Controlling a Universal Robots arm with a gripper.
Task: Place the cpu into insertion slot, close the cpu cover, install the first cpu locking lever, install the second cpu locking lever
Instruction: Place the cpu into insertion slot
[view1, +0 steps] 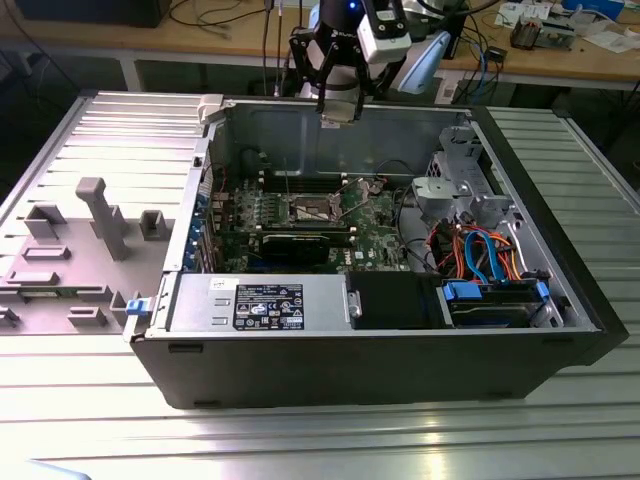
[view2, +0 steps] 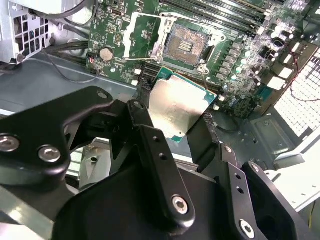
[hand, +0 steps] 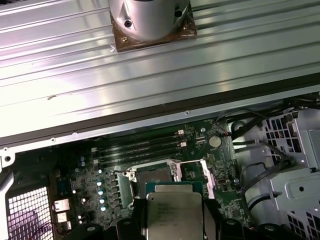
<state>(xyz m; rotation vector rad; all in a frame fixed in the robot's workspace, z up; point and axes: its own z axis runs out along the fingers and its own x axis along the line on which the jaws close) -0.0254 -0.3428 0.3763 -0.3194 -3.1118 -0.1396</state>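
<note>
Up above the case (view1: 330, 350), jaws grip the cpu (view2: 176, 107); insertion slot (view2: 184, 46) lies bare

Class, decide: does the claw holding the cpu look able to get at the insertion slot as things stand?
Probably yes. The claw grips the cpu above the open case, the insertion slot shows its bare dark centre, and nothing appears to lie between them.
</note>
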